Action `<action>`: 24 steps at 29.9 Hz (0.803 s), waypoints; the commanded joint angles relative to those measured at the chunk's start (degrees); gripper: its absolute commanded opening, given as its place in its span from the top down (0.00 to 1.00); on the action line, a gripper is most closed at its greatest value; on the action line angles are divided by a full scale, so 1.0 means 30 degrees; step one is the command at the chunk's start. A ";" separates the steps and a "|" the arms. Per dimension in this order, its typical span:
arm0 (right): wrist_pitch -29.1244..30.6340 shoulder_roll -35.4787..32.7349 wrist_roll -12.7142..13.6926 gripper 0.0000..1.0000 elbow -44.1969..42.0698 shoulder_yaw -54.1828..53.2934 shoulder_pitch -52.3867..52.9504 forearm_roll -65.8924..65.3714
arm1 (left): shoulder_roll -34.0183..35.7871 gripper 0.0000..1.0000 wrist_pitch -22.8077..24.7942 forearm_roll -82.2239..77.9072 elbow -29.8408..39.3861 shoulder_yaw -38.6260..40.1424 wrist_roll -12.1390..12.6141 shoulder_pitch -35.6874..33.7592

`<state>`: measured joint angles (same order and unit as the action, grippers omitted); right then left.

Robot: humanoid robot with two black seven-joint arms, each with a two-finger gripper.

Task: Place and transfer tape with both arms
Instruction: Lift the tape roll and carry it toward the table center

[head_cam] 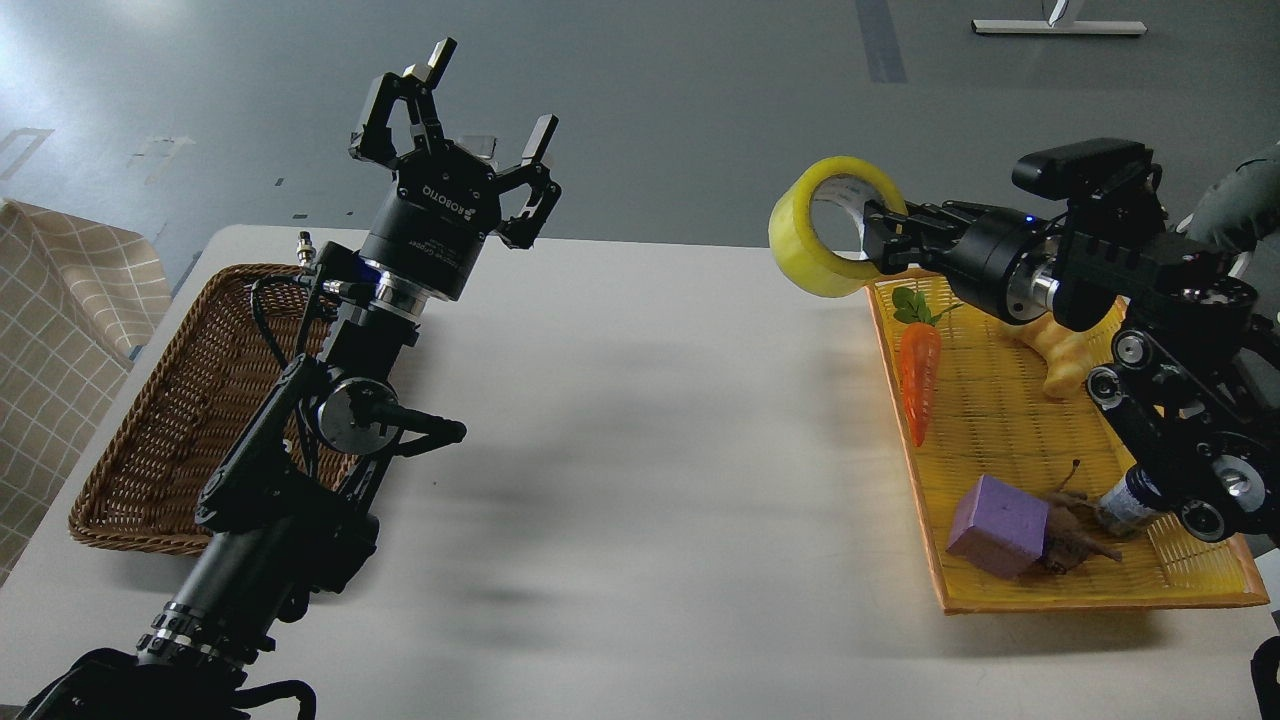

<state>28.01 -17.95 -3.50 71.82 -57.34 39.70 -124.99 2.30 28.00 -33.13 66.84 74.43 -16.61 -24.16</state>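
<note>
The tape (808, 256), a yellow roll with a pale core, hangs in the air above the table's far edge, left of the yellow basket (1010, 600). My right gripper (882, 238) is shut on the roll's right wall, one finger inside the core. My left gripper (488, 100) is open and empty, raised above the table's far left, fingers pointing up, well to the left of the tape.
A brown wicker basket (130, 430) lies at the left, behind my left arm. The yellow basket holds a toy carrot (919, 375), a pale bread (1068, 368), a purple block (997, 526), a brown dried thing (1075, 535) and a small jar (1128, 500). The white table (640, 450) lies between.
</note>
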 commanded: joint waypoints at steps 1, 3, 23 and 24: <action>-0.0002 0.1845 -0.0004 0.90 -0.1027 0.0652 0.0563 -0.0002 | 0.0026 0.02 0.0000 0.0000 0.0131 0.0006 0.0000 0.0201; -0.0002 0.3017 -0.0004 0.90 -0.1555 0.0888 0.0768 -0.0002 | 0.0084 0.02 0.0000 0.0000 0.0160 0.0035 0.0000 0.0231; -0.0002 0.5983 0.0026 0.89 -0.5835 0.1914 -0.0080 -0.0002 | 0.0581 0.02 0.0000 0.0000 0.0511 0.0240 0.0000 0.0319; -0.0002 0.5983 0.0026 0.89 -0.5981 0.2060 -0.0109 -0.0002 | 0.0669 0.02 0.0000 0.0000 0.0541 0.0240 0.0000 0.0319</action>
<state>27.99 0.01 -3.41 54.50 -51.66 39.72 -125.00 3.77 28.00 -33.13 67.98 75.13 -16.61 -23.27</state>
